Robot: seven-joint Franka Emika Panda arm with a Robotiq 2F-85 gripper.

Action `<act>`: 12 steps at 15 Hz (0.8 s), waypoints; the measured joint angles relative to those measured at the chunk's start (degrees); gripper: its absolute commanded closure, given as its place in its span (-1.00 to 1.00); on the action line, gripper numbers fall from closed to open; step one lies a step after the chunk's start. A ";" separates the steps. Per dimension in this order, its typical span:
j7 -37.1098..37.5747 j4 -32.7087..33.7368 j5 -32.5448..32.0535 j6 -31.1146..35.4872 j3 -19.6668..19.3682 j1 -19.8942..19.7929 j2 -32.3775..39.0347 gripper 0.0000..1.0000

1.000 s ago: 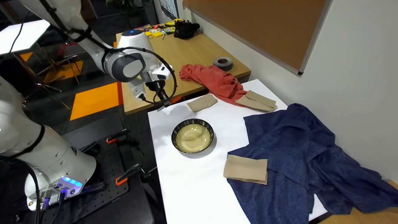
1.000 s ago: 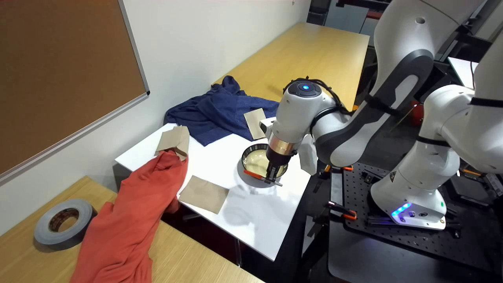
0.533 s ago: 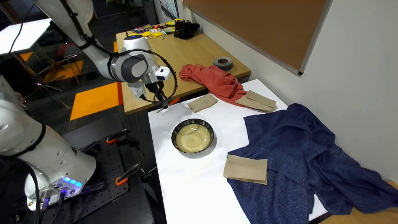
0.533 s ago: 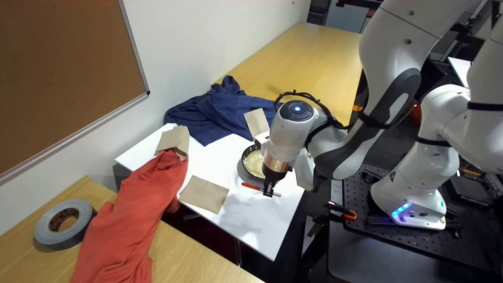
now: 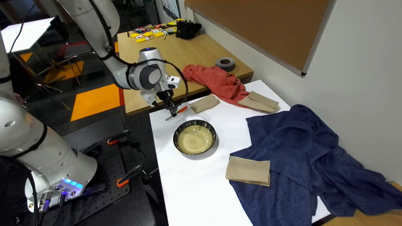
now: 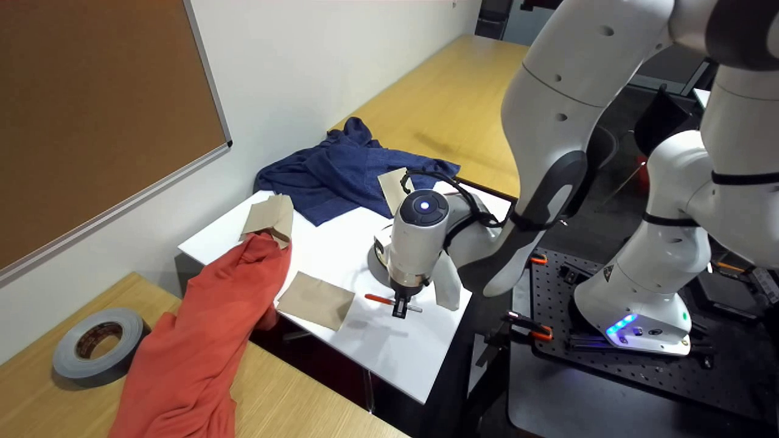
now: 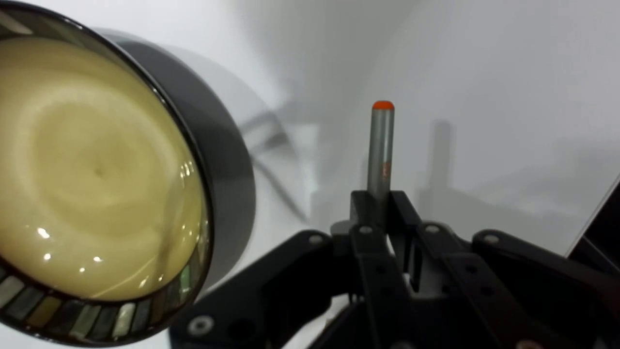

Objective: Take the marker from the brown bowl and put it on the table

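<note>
My gripper is shut on the marker, a thin stick with an orange-red part and a grey part. Both parts also show in an exterior view. In the wrist view the fingertips pinch the grey marker shaft, which ends in an orange tip. Its shadow lies apart from it, so it is held above the white table. The brown bowl stands beside the gripper with nothing in it. It fills the left of the wrist view; the arm mostly hides it in an exterior view.
Brown paper pieces lie on the white table, one close beyond the marker. A dark blue cloth and a red cloth lie along the wall side. A grey tape roll is on the wooden table.
My gripper, still shut on the marker, has moved lower toward the white table. The bowl and cloths have not moved.
</note>
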 measured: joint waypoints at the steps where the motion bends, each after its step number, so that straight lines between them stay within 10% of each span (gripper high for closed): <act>1: -0.10 0.81 0.83 0.00 -0.68 0.89 1.39 0.94; 2: -0.12 1.52 1.69 0.00 -1.23 1.71 2.56 0.80; 3: -0.13 2.20 2.66 0.00 -1.72 2.59 3.61 0.24; 12: -0.08 4.91 8.05 0.49 -5.25 8.02 5.49 -0.96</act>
